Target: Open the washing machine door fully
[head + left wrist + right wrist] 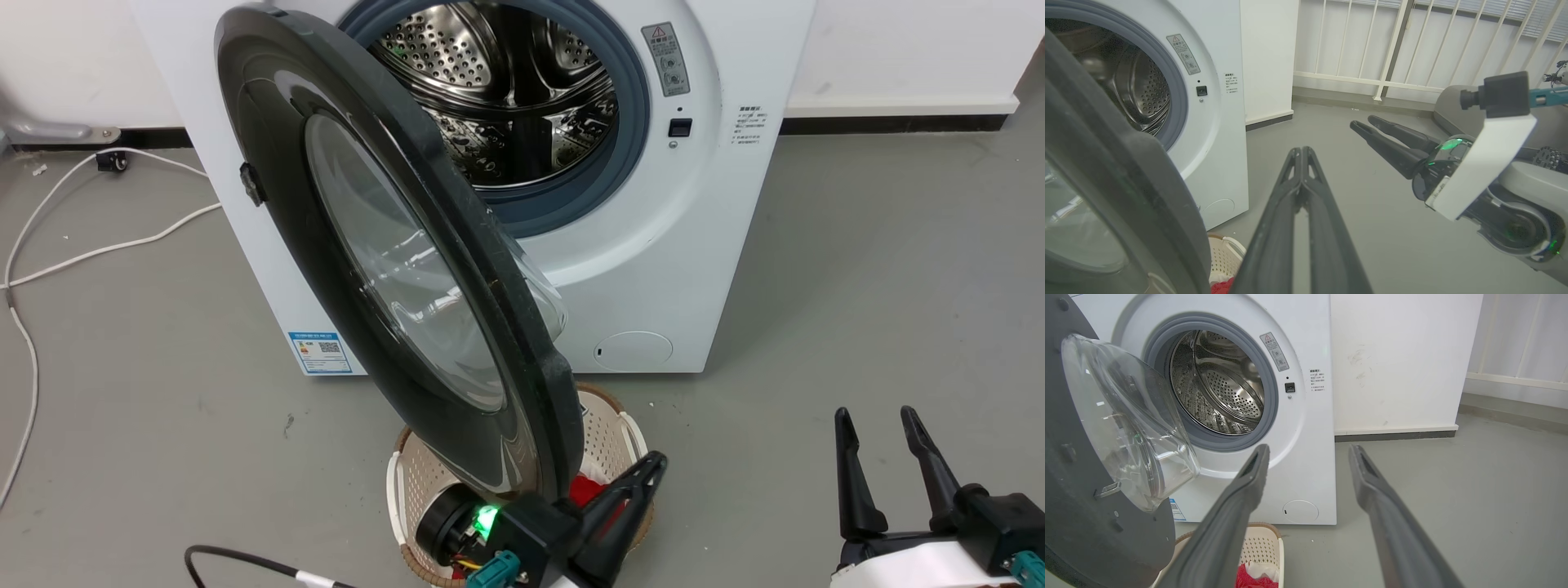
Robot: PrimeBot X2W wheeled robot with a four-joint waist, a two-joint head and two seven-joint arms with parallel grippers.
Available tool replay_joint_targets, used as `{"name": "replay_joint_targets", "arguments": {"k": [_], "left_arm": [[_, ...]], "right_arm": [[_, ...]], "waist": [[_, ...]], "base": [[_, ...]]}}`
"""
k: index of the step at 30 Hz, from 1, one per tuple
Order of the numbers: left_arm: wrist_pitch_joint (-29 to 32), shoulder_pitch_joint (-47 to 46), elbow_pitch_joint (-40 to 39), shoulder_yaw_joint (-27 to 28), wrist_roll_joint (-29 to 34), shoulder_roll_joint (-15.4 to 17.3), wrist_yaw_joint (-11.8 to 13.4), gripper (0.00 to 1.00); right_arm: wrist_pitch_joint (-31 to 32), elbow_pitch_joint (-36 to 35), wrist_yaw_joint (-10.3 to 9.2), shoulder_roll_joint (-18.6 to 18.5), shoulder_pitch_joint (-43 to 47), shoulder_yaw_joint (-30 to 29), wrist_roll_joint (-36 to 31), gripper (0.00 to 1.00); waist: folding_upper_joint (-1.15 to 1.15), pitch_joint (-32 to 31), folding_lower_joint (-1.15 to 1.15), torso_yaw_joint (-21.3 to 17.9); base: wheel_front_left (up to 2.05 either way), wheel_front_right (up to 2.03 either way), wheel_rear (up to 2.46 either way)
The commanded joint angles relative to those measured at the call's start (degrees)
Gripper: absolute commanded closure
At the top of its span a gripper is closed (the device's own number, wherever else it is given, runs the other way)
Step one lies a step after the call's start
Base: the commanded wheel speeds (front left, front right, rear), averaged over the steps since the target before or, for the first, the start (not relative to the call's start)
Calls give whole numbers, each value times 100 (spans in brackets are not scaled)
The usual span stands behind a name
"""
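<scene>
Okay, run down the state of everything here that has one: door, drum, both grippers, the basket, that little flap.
washing machine door: open, swung well outward.
drum: empty as far as it shows.
left gripper: shut, holding nothing.
right gripper: open, empty.
basket: holds red cloth.
round white flap: closed.

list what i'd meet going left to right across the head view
white cable → washing machine door → round white flap → right gripper
</scene>
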Motion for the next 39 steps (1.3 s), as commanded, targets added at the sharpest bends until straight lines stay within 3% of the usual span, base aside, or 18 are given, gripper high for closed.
{"name": "replay_joint_targets", "arguments": {"k": [1,8,28,39], "left_arm": [[-87,28,163,59,37,22,71,100],[-605,-370,743,240,-37,-129,329,100],[-1143,-1225,2180,159,-799,-215,917,100],[-1345,-1011,2170,185,-771,-28,1137,100]], "right_arm": [[5,32,-4,14,-52,28,30,0],[13,125,-4,14,-100,76,97,0],[50,253,-4,14,-127,220,213,0],[57,287,-4,14,-72,269,280,0]], "waist": [[0,12,0,-8],[0,46,0,-41],[0,92,0,-164],[0,42,0,-101]], "base": [[0,0,0],[0,0,0],[0,0,0],[0,0,0]]}}
